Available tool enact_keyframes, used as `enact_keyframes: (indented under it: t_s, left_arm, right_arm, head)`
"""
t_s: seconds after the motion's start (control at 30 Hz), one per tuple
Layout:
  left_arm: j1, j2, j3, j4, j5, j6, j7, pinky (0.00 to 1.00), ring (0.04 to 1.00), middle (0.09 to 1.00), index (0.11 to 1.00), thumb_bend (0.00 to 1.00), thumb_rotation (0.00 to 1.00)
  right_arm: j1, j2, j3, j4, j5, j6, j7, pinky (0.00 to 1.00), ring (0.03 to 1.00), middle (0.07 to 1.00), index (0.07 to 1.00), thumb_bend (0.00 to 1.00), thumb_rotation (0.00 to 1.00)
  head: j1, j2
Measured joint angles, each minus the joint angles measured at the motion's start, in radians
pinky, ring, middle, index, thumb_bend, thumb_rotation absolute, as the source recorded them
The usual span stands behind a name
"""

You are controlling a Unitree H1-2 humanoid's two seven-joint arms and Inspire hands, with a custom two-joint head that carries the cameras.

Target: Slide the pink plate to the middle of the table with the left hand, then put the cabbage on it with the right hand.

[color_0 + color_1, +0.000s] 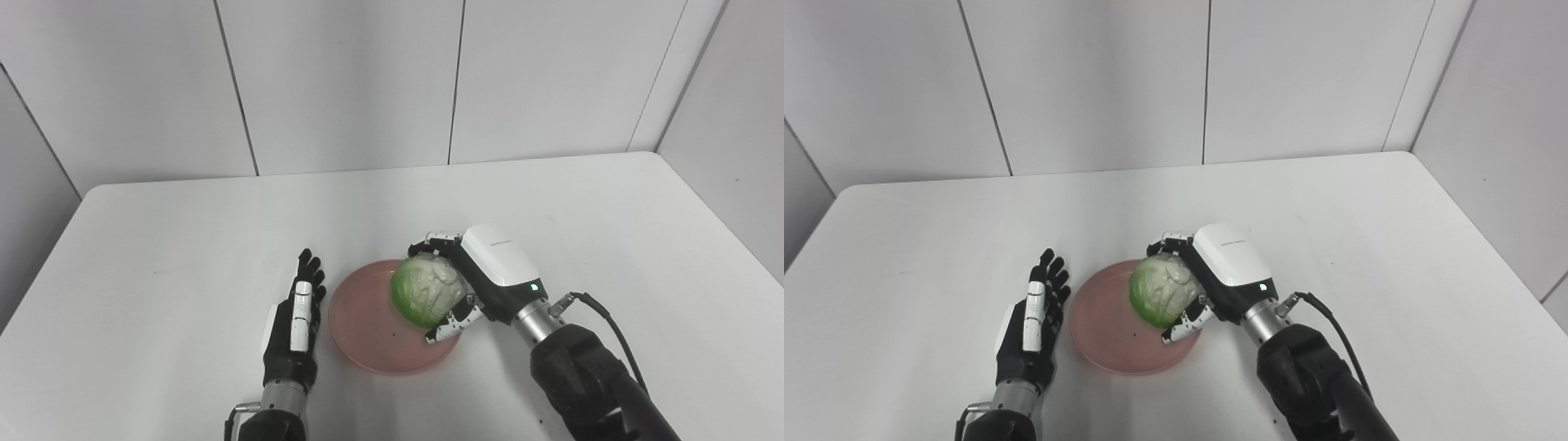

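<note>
Right hand (484,275) wrapped around cabbage (425,291), pale green, crinkled, over pink plate (367,331). Left hand (297,318) spread. Hand's small print unreadable.

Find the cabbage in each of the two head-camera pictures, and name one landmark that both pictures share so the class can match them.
Left eye view: the cabbage sits right of centre, low in the picture, held in the right hand over the pink plate.
Right eye view: the cabbage sits just left of centre, in the same grasp.
Shared landmark: the pink plate, with the left hand open beside its left edge.
</note>
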Motion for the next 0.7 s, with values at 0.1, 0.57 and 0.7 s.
enact_keyframes:
  t_s: [0.1, 0.57, 0.7]
  left_arm:
    - [0.000, 0.000, 0.000, 0.001, 0.000, 0.000, 0.000, 1.00, 1.000, 1.000, 1.000, 0.68, 1.00]
    - [-0.001, 0.003, -0.004, 0.009, 0.002, -0.005, 0.000, 1.00, 1.000, 1.000, 1.000, 0.69, 1.00]
    - [-0.001, 0.003, -0.004, 0.009, 0.003, -0.007, 0.000, 1.00, 1.000, 1.000, 1.000, 0.68, 1.00]
  right_arm:
    - [-0.001, 0.014, 0.007, 0.002, -0.003, -0.001, 0.010, 0.35, 0.429, 0.503, 0.488, 0.52, 0.00]
    - [-0.010, 0.027, 0.031, 0.102, 0.007, -0.077, -0.021, 0.40, 0.448, 0.529, 0.459, 0.52, 0.00]
    - [-0.015, 0.029, 0.034, 0.114, 0.002, -0.079, -0.031, 0.39, 0.437, 0.533, 0.464, 0.52, 0.00]
  head:
    - [-0.003, 0.000]
    - [-0.008, 0.000]
    - [-0.005, 0.000]
